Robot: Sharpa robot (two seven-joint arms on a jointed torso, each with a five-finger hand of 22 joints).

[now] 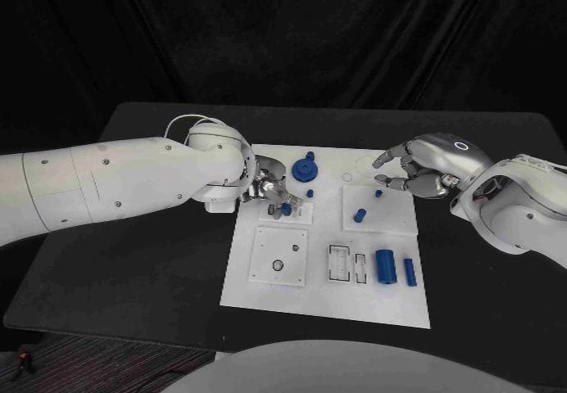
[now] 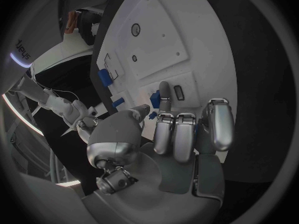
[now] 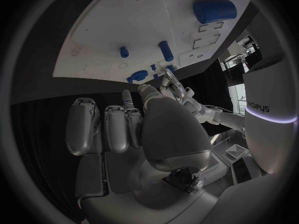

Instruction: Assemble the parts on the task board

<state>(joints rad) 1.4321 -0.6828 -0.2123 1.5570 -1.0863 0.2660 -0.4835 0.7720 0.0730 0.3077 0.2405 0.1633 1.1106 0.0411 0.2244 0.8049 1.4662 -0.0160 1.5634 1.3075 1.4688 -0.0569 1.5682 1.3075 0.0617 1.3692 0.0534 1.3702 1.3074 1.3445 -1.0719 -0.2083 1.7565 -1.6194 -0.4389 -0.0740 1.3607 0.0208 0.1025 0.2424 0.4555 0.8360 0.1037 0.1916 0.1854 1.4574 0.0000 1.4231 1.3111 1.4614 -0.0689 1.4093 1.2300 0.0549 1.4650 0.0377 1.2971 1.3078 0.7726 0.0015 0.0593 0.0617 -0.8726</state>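
Left hand (image 1: 269,190): fingers closed over the flat white plastic task board (image 1: 296,282), grasp unclear.
Right hand (image 1: 416,173): curled, grasp unclear.

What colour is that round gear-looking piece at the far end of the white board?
Blue. The gear-like part shows best in the head view, beside the left hand.

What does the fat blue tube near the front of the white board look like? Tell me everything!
The fat blue cylinder is a short, thick roll, smooth and plastic-looking, lying on its side on the white task board near the front right corner. A thinner blue rod lies just beside it, toward the board's right edge, and a rectangular slotted recess sits on its other side. Neither hand touches it; both are farther back on the board.
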